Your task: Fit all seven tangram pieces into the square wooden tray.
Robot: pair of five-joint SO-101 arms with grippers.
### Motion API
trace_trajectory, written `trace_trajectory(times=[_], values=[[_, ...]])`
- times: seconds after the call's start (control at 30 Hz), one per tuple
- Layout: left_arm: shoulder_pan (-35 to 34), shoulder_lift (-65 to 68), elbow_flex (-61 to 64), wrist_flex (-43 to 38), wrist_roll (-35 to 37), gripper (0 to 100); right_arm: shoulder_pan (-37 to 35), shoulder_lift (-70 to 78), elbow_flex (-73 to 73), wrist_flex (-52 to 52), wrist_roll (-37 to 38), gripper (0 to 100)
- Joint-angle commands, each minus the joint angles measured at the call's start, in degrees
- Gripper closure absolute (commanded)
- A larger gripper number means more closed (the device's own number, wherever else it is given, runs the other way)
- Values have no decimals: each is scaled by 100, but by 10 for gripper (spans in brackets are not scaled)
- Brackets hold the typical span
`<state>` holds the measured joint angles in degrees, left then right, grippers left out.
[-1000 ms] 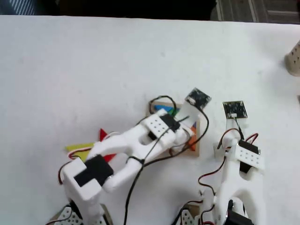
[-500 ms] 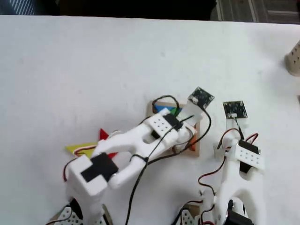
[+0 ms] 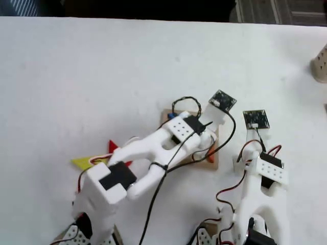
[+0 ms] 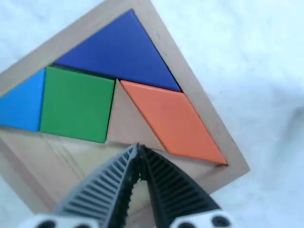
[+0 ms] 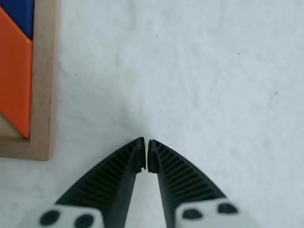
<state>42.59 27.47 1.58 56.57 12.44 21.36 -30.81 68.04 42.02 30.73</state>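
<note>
The square wooden tray (image 4: 211, 118) holds a dark blue triangle (image 4: 118, 50), a light blue triangle (image 4: 19, 102), a green square (image 4: 76, 109) and an orange parallelogram (image 4: 173, 121). My left gripper (image 4: 139, 153) is shut with nothing in it, its tips just above the bare tray floor beside the orange piece. In the high view the left arm (image 3: 168, 143) lies across the tray (image 3: 210, 162). My right gripper (image 5: 145, 145) is shut and empty over the white table, right of the tray's rim (image 5: 45, 85). A yellow piece (image 3: 84, 162) and a red piece (image 3: 113, 147) lie on the table left of the tray.
The right arm (image 3: 268, 171) stands just right of the tray. A pale perforated object (image 3: 321, 64) sits at the table's right edge. White tabletop stretches wide behind and to the left.
The left arm has swung to the right and stretched farther over the tray, now covering more of it. The right arm has not moved.
</note>
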Motion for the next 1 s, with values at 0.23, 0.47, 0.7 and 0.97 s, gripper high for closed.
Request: trace_trajectory(times=[0.23, 0.47, 0.7, 0.97], values=[[-119, -629, -132, 633, 44, 977, -40, -215, -35, 66, 53, 979], [-409, -1323, 343, 589, 9, 977, -40, -215, -35, 66, 53, 978], [-523, -1560, 1011, 53, 0, 977, -40, -215, -35, 66, 53, 979], [-505, -1552, 1626, -870, 35, 977, -40, -215, -35, 66, 53, 979]])
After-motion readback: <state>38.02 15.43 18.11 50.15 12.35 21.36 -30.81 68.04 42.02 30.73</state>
